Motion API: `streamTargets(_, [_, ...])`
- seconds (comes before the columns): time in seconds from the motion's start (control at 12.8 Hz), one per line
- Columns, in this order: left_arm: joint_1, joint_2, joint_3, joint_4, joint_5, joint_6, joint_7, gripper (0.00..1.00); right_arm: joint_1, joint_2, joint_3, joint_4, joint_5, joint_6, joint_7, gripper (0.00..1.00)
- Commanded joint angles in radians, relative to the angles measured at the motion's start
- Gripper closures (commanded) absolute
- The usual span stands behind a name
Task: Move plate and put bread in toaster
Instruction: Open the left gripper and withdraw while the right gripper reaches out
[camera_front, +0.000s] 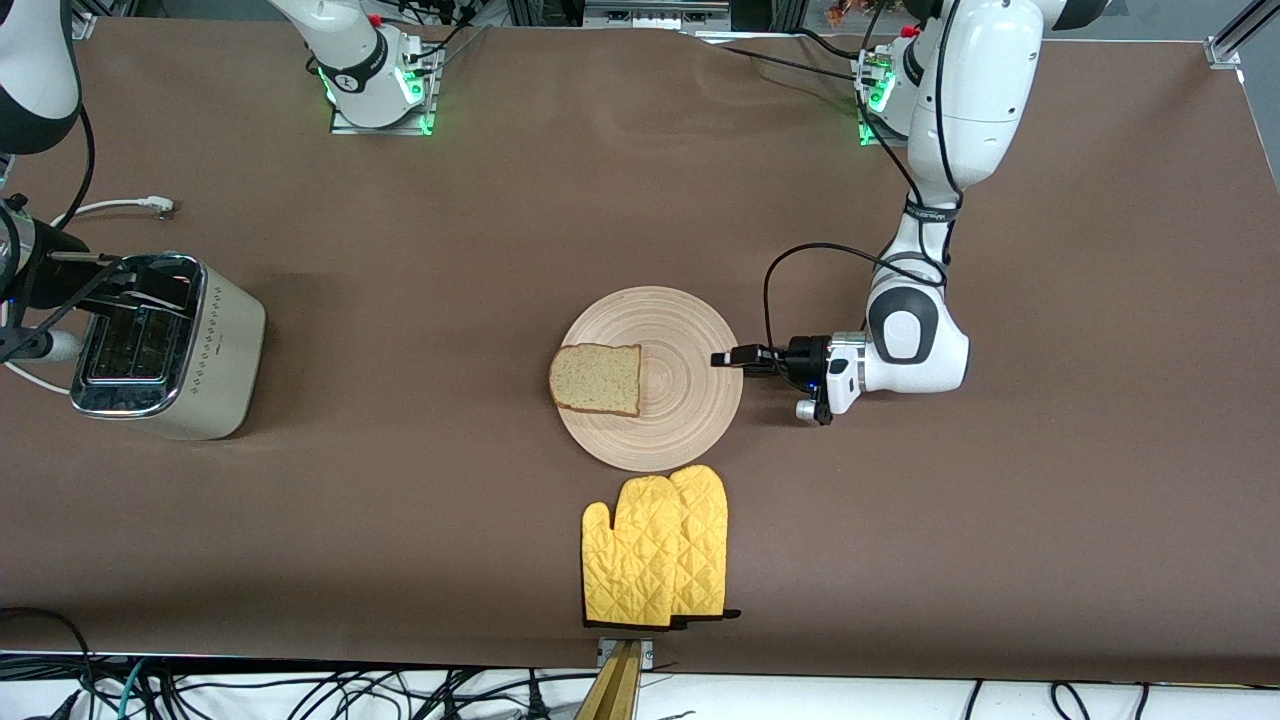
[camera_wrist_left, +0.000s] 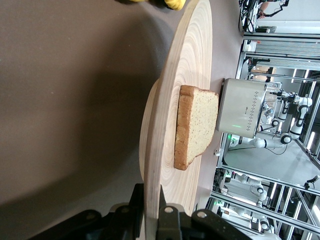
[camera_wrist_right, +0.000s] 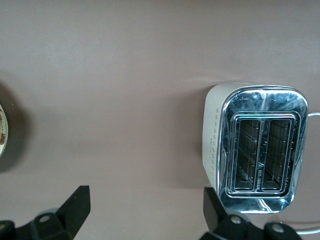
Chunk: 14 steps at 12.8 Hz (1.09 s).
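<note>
The round wooden plate (camera_front: 680, 410) lies mid-table with the bread (camera_front: 597, 378) on the part of it toward the right arm's end. My left gripper (camera_front: 728, 358) is shut on the plate's rim (camera_wrist_left: 152, 150) at the edge toward the left arm's end, one finger above and one below. The bread (camera_wrist_left: 197, 125) lies flat on the plate. The cream toaster (camera_front: 170, 345) stands at the right arm's end of the table, its two slots (camera_wrist_right: 260, 147) empty. My right gripper (camera_wrist_right: 145, 200) hangs open above the table beside the toaster, holding nothing.
A pair of yellow oven mitts (camera_front: 660, 545) lies just nearer the front camera than the plate, almost touching its rim. The toaster's white cord (camera_front: 120, 207) trails on the table farther from the camera than the toaster.
</note>
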Motion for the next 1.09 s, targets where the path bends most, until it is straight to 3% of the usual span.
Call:
streamTargets(0.0, [0.001, -0.019, -0.005, -0.011, 0.003, -0.003, 0.007, 1.00, -0.005, -0.003, 0.002, 0.003, 0.007, -0.012, -0.003, 0.00])
streamTargets(0.16, [-0.002, -0.016, -0.008, -0.011, 0.001, 0.015, 0.005, 1.00, -0.005, -0.002, 0.002, 0.003, 0.006, -0.012, -0.003, 0.00])
streamTargets(0.31, [-0.010, -0.013, -0.013, -0.011, 0.000, 0.027, 0.004, 0.93, -0.007, -0.002, 0.001, 0.003, 0.006, -0.010, -0.003, 0.00])
streamTargets(0.47, [-0.013, -0.012, -0.013, -0.011, -0.014, 0.027, -0.010, 0.63, -0.007, -0.003, 0.001, 0.003, 0.006, -0.012, -0.003, 0.00])
streamTargets(0.55, [-0.013, -0.012, -0.013, -0.013, -0.017, 0.027, -0.012, 0.25, -0.007, -0.003, 0.001, 0.003, 0.006, -0.012, -0.003, 0.00])
streamTargets(0.62, [-0.013, -0.012, -0.013, -0.016, -0.017, 0.027, -0.010, 0.00, -0.007, -0.002, 0.001, 0.003, 0.006, -0.010, -0.003, 0.00])
streamTargets(1.01, [-0.009, -0.018, -0.005, -0.022, -0.011, 0.023, -0.009, 0.00, -0.007, -0.002, 0.001, 0.003, 0.006, -0.012, 0.005, 0.00])
